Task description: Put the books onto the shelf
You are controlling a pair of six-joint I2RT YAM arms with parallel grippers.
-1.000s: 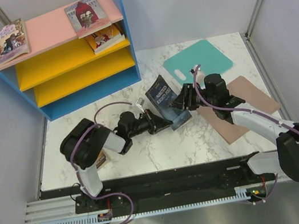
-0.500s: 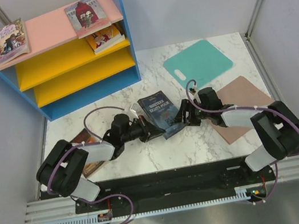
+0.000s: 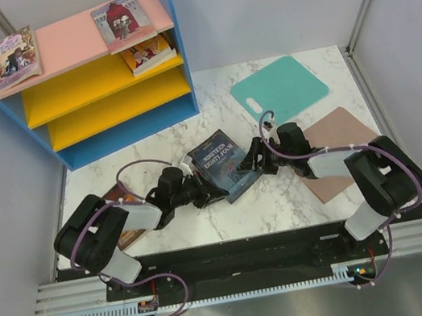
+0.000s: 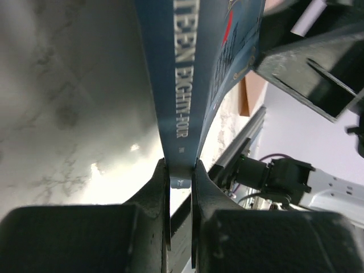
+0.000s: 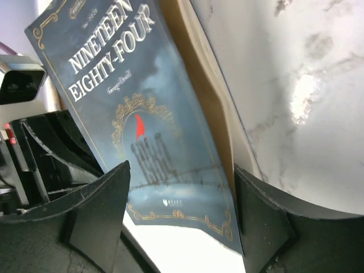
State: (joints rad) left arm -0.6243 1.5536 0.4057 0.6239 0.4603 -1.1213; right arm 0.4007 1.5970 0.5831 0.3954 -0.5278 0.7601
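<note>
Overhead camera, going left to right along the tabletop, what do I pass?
Brown-orange book → left gripper → navy Nineteen Eighty-Four book → right gripper → pinkish-brown mat.

The left gripper has its two dark fingers pinched on the spine end of the thin navy paperback lettered "EIGHTY-FOUR", which lies tilted, cover up, over the white marbled tabletop; a black angular housing sits just beside its cover at upper right
</note>
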